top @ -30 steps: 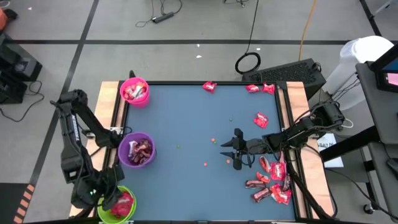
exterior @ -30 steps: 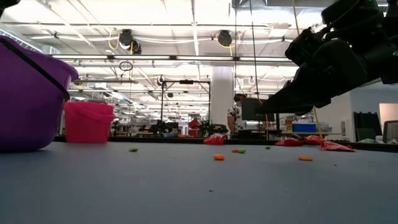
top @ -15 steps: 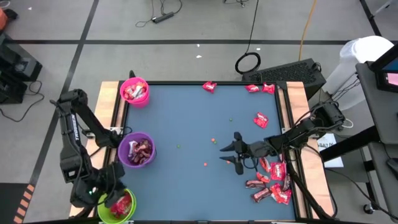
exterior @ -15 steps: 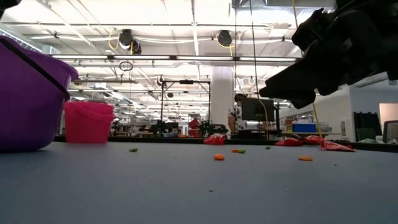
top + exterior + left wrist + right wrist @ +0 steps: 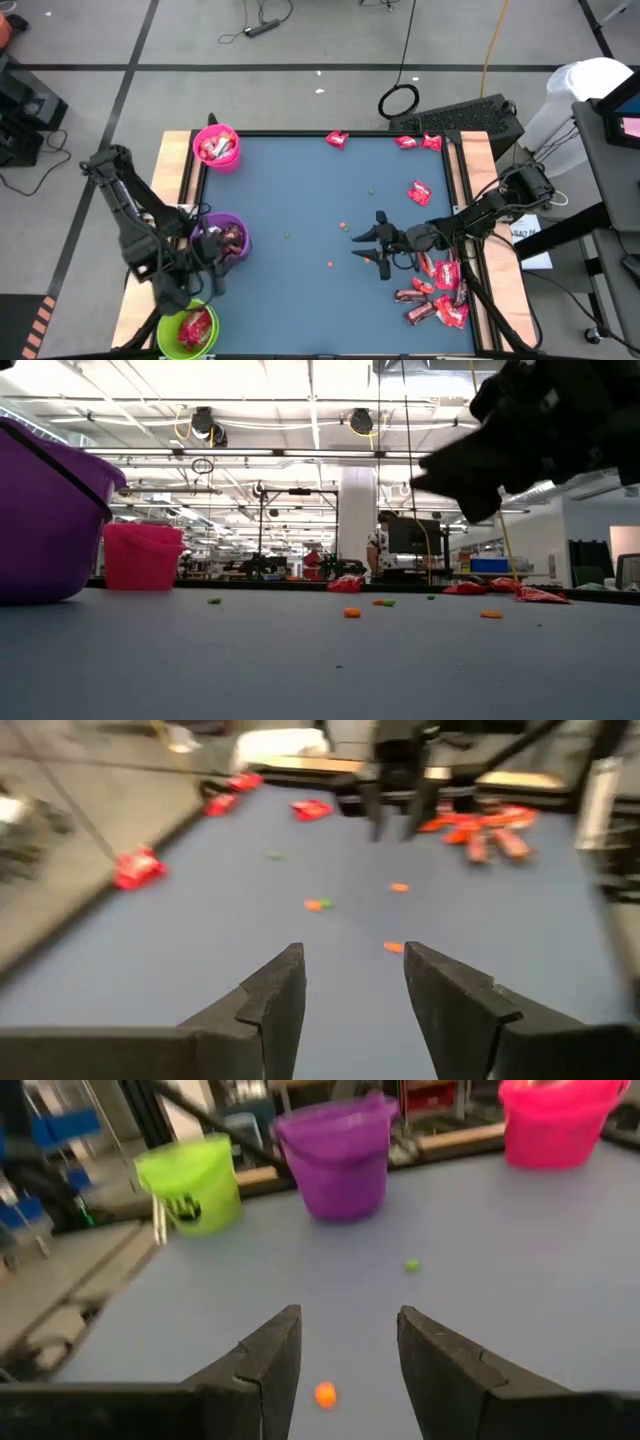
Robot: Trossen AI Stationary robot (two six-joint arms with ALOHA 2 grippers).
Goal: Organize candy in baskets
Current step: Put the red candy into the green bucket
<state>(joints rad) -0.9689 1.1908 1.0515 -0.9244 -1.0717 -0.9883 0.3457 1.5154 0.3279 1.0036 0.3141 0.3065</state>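
- Right pincer (image 5: 372, 247) is hovering above the desk (image 5: 300, 200) right of its middle, fingers spread apart and gripping nothing; the right wrist view is showing the gap between its two dark fingers (image 5: 270, 1355) empty, with an orange speck (image 5: 325, 1395) lying on the desk surface beneath.
- Left pincer (image 5: 212, 262) is sitting at the left edge of the desk, just beside the purple basket (image 5: 222, 240) and above the lime green basket (image 5: 190, 328); its fingers (image 5: 272, 995) are standing parted and holding nothing.
- Loose candy is lying in a red cluster (image 5: 437, 290) near the desk's right edge toward the near right corner, just beside the right arm.
- One single piece (image 5: 420, 192) is lying by the right edge, farther back.
- Two pieces (image 5: 418, 142) are resting at the far right corner, and one more (image 5: 336, 139) is lying on the far edge near its middle.
- Pink basket (image 5: 216, 147) is standing at the far left corner, with wrapped pieces showing inside.
- Purple basket is standing midway along the left edge, holding dark and red pieces.
- Lime green basket is standing at the near left corner, with red pieces inside.
- Small orange and green specks (image 5: 342, 226) are lying scattered about the middle of the desk.
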